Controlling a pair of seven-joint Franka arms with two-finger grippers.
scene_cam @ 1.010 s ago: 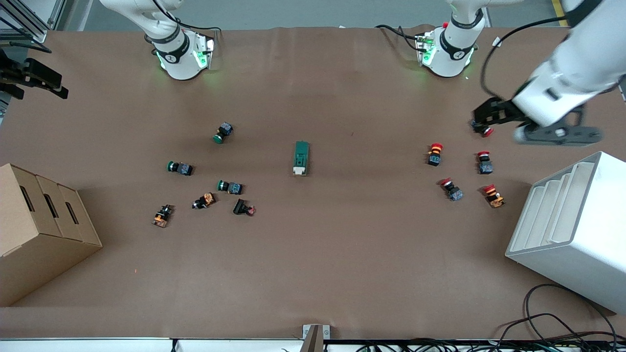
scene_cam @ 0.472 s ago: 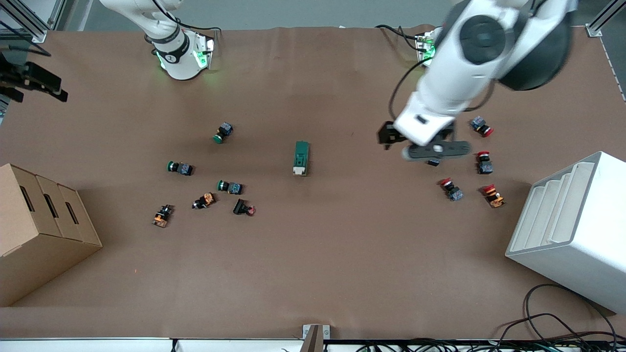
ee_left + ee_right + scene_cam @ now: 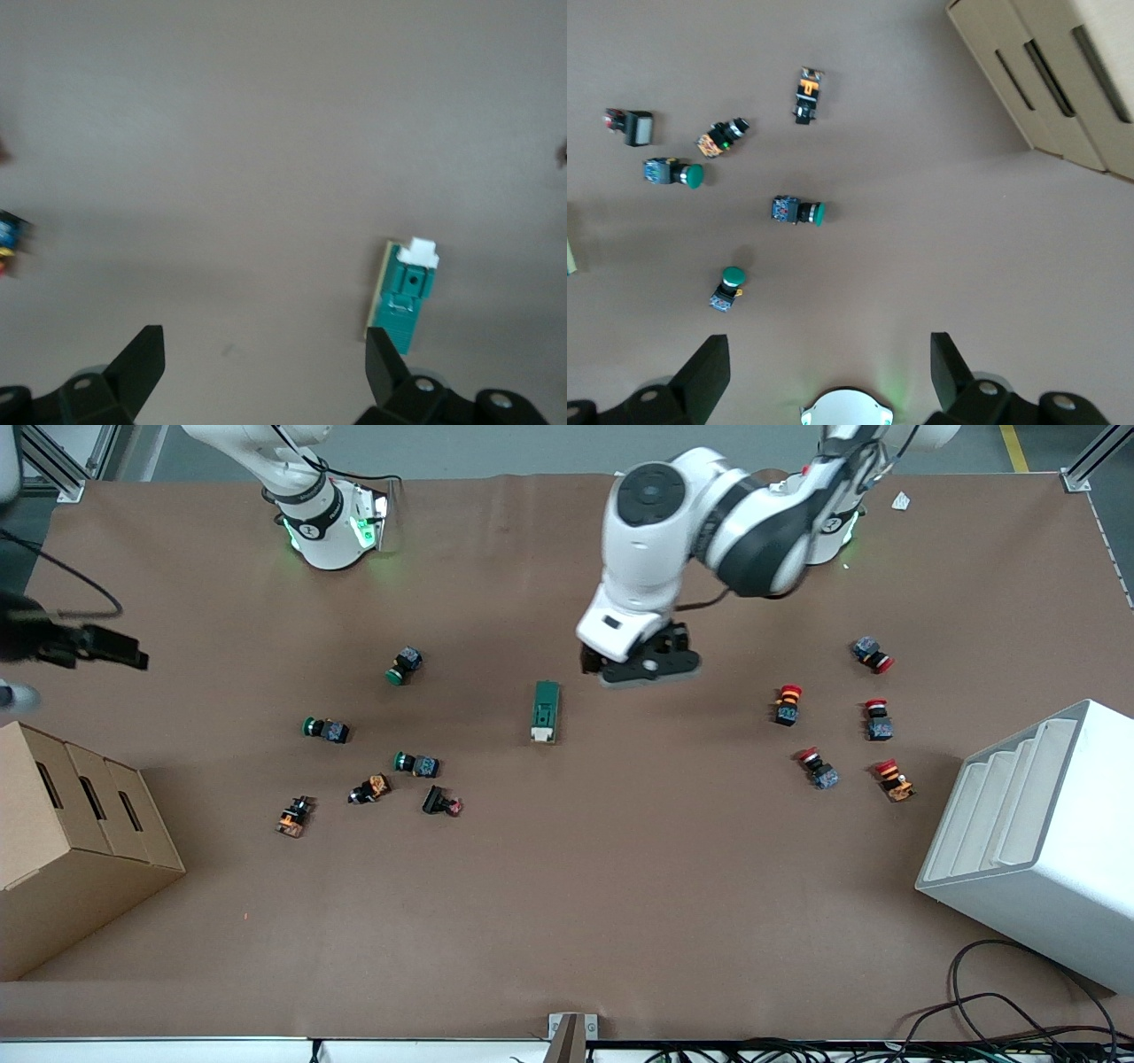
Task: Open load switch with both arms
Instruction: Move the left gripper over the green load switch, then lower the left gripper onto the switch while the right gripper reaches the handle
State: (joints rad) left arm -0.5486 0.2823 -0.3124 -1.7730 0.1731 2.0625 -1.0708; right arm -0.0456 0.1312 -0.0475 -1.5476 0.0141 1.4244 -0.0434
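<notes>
The load switch (image 3: pixel 546 711) is a dark green block with a white end piece, lying flat at the middle of the table. Its white end points toward the front camera. My left gripper (image 3: pixel 642 666) hangs over bare table beside the switch, toward the left arm's end, and does not touch it. In the left wrist view the left gripper (image 3: pixel 262 341) is open and empty, with the load switch (image 3: pixel 406 297) just past one fingertip. My right gripper (image 3: pixel 106 648) is high over the table edge at the right arm's end. The right gripper (image 3: pixel 827 354) is open and empty.
Green and orange push buttons (image 3: pixel 415 763) lie scattered toward the right arm's end. Red ones (image 3: pixel 787 703) lie toward the left arm's end. A cardboard box (image 3: pixel 71 841) and a white stepped rack (image 3: pixel 1036 841) stand at the two ends. Cables (image 3: pixel 1001 1010) trail by the front edge.
The left arm has swung from over the red buttons at its own end to the middle, still moving as it nears the load switch. The right gripper has shifted slightly near the cardboard box.
</notes>
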